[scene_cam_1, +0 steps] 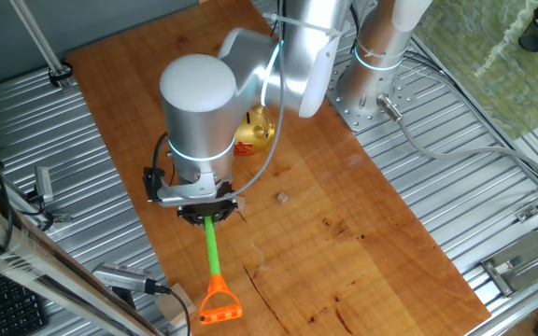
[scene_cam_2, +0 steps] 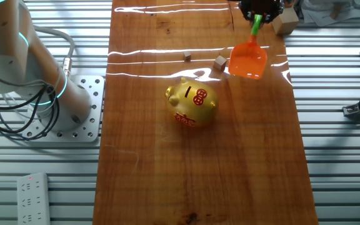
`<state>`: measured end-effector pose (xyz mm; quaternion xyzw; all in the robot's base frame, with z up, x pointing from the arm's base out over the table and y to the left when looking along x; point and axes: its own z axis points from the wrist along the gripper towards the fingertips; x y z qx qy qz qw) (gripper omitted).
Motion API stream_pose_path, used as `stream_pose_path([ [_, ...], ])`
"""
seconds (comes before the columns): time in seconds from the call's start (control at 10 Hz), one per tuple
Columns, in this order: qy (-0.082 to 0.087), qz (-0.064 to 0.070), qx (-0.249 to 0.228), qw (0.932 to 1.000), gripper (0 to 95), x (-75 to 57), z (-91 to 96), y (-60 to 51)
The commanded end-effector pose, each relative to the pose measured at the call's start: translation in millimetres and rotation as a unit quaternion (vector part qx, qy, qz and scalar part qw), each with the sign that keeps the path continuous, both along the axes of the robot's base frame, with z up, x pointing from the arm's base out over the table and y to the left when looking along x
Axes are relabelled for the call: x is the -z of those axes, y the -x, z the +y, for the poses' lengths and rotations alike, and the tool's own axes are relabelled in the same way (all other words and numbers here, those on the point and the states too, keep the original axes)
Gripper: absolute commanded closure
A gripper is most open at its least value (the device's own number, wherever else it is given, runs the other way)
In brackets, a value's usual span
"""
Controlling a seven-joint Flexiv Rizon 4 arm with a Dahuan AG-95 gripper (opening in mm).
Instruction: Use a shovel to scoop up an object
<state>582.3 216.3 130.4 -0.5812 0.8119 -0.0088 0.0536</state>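
Gripper: black gripper is clamping the green shaft of the shovel partway along, fingers closed on it.
Shovel: orange blade is hanging in the air near the gold pig, up and to the right of it in the other fixed view; the orange D-loop end (seen only in one fixed view) is pointing away from the pig.
Object: tiny tan cube is sitting on the wooden table just beside the blade's left edge, between blade and pig.
Brown bit: smaller dark piece is lying left of the cube, above the pig.
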Motion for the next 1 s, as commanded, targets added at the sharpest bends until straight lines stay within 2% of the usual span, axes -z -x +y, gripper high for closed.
stream_pose_path([
  [0.1,0.000,0.000,0.005,1.0000,95.0,-0.2,-0.1,0.3],
  [0.7,-0.008,-0.002,0.016,0.9998,95.0,-4.8,0.3,2.0],
  [0.9,-0.009,-0.003,0.018,0.9998,95.0,-6.8,0.5,2.7],
  [1.0,-0.003,-0.004,0.028,0.9996,95.0,-6.8,0.5,2.7],
])
